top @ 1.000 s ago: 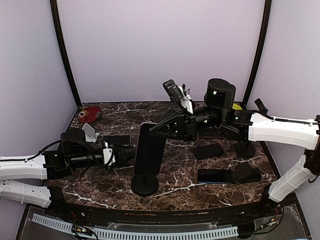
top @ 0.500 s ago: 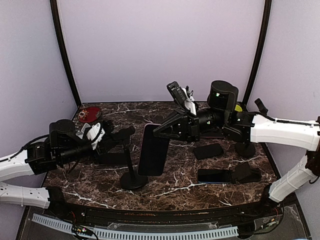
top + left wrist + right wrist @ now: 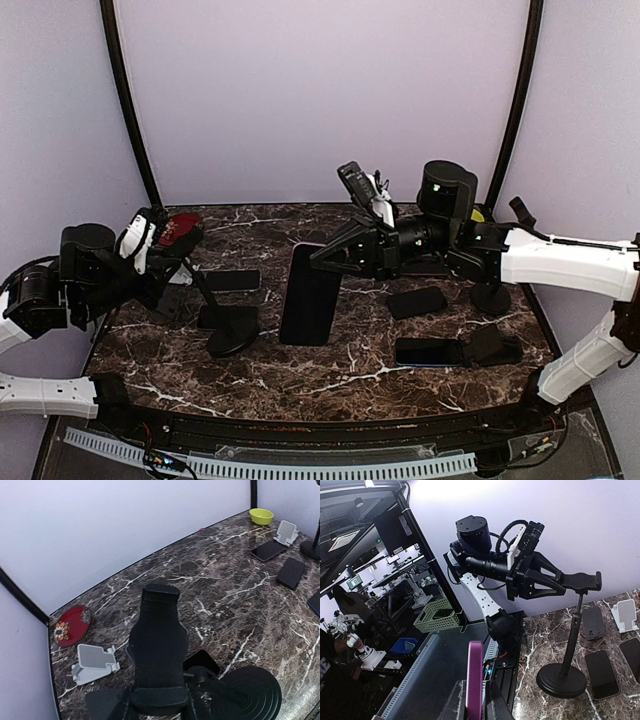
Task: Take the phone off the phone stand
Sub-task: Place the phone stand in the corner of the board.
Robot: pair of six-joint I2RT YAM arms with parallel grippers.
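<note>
The phone (image 3: 310, 298), a dark slab with a purple edge (image 3: 474, 672), hangs upright over mid-table, apart from the stand. My right gripper (image 3: 336, 258) is shut on its top edge, and its fingers (image 3: 475, 702) pinch the thin side. The black phone stand (image 3: 232, 338) hangs in the air to the left of the phone, with the pole leaning left. Its cradle (image 3: 159, 640) holds nothing and sits between the jaws of my left gripper (image 3: 178, 255), which is shut on it. In the right wrist view the stand (image 3: 564, 680) and my left gripper (image 3: 540, 577) both show.
A red plate (image 3: 180, 228) lies at the back left, with a small white stand (image 3: 95, 662) near it. Black phones lie flat (image 3: 232, 280) (image 3: 417, 301) (image 3: 430, 351). Another stand (image 3: 490, 297) is at the right, and a green bowl (image 3: 261, 516) at the back right.
My left arm has swung back and to the left, carrying the stand by its cradle out from behind the phone. The phone stays in the right gripper, shifted slightly right.
</note>
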